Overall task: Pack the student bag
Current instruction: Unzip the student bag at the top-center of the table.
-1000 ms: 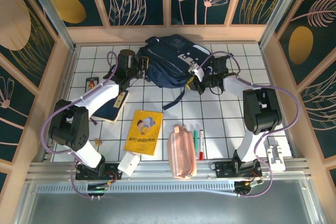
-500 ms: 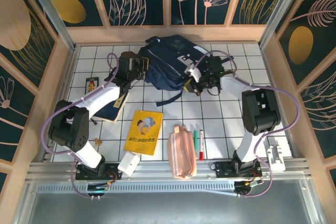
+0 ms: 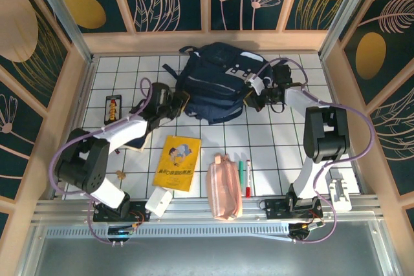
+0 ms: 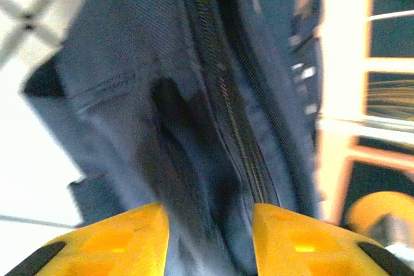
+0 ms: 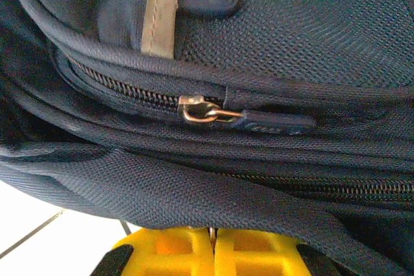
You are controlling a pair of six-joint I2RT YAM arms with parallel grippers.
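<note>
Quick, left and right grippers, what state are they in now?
Left gripper: open, fingers apart at the student bag.
Right gripper: shut; a grip cannot be told.

Booklet (image 3: 176, 163), pouch (image 3: 224, 187) before student bag (image 3: 213, 82)

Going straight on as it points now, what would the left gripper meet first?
The student bag: its navy fabric lies right ahead of the left gripper, apparently very close; blur hides depth.
</note>
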